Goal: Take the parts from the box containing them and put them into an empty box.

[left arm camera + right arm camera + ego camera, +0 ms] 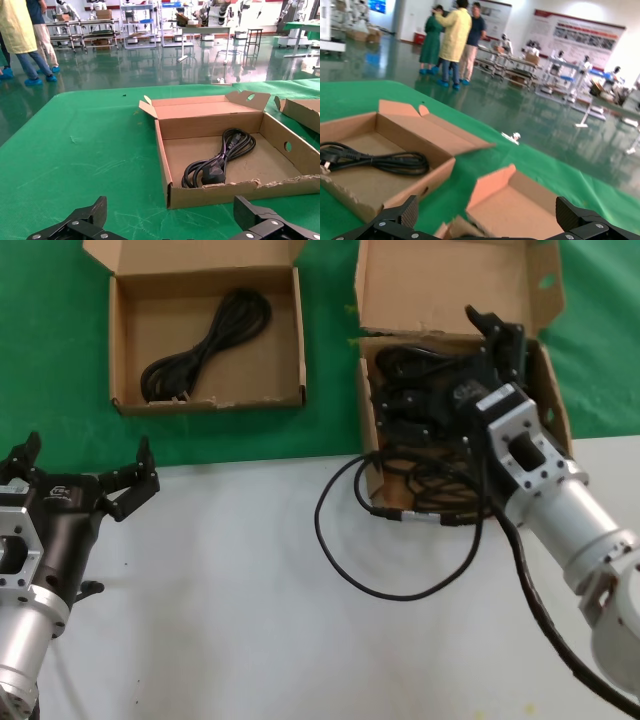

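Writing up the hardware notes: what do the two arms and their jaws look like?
Both match: silver cylindrical forearms, black wrist housings, black forked jaws with angular tips. The left gripper has a small white logo on its black housing. The right gripper has a silver bracket with a dark slot, and a thick black cable runs along the arm.

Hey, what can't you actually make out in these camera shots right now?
- Head view: the right hand and its arm cover much of the full box, so its power cords cannot be counted.
- Right wrist view: that box's contents fall below the frame edge.
- Left wrist view: the left hand is cut off by the frame edge.
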Available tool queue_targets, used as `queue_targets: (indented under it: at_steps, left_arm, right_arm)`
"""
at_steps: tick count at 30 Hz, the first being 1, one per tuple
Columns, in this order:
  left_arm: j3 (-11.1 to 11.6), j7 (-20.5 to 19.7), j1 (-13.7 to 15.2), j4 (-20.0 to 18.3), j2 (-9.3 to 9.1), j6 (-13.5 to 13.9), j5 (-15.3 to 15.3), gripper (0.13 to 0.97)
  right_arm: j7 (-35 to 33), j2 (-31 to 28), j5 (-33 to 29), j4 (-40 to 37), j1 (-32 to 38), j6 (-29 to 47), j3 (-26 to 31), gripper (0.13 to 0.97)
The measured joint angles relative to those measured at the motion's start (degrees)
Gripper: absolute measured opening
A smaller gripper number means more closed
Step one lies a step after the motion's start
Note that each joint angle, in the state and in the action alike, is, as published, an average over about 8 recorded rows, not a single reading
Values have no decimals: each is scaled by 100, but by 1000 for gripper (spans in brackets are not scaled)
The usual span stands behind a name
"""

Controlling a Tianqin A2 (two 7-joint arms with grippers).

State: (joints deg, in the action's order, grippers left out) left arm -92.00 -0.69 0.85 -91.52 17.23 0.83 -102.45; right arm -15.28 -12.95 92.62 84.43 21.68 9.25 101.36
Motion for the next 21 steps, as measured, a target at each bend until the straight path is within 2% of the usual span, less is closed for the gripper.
queue_targets:
  at_steps: [8,17,21]
  left_arm:
    - [7,14,-17,-3,-1,-17,-14,898]
    - [14,30,-37,-7,-2,-36,-30,959]
    - [17,37,-45,-8,-2,-44,-37,962]
  right_arm:
    - [313,-87,215,148,-443,-189,-198,966]
    - [664,-184,457,315,-943,-402,-422,966]
    - [816,-227,562,388,-1160,-494,-519,966]
